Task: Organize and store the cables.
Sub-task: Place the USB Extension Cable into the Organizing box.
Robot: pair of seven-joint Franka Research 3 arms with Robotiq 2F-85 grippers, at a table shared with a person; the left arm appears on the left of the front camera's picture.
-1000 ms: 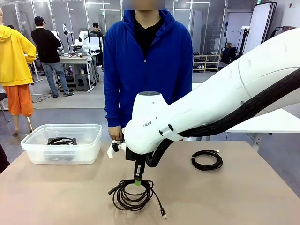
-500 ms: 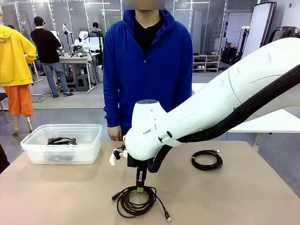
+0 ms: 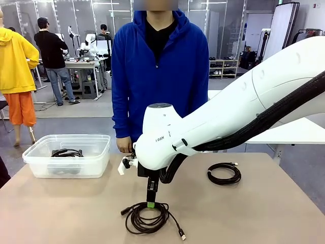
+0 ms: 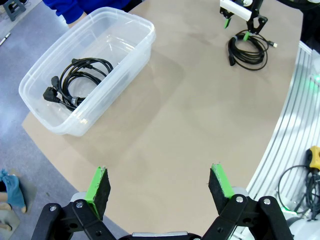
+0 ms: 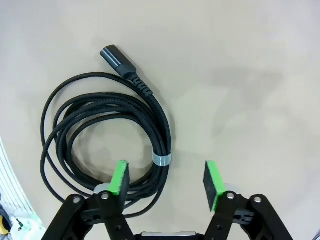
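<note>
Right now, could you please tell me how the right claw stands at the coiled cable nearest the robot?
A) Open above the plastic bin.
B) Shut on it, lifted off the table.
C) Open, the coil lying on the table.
C: the right claw has its green pads spread apart, and the coiled cable lies flat on the table with one side of its loop between them.

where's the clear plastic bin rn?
Front view: the clear rectangular plastic bin sits at the table's far left, a black coiled cable inside, left of the right gripper.
</note>
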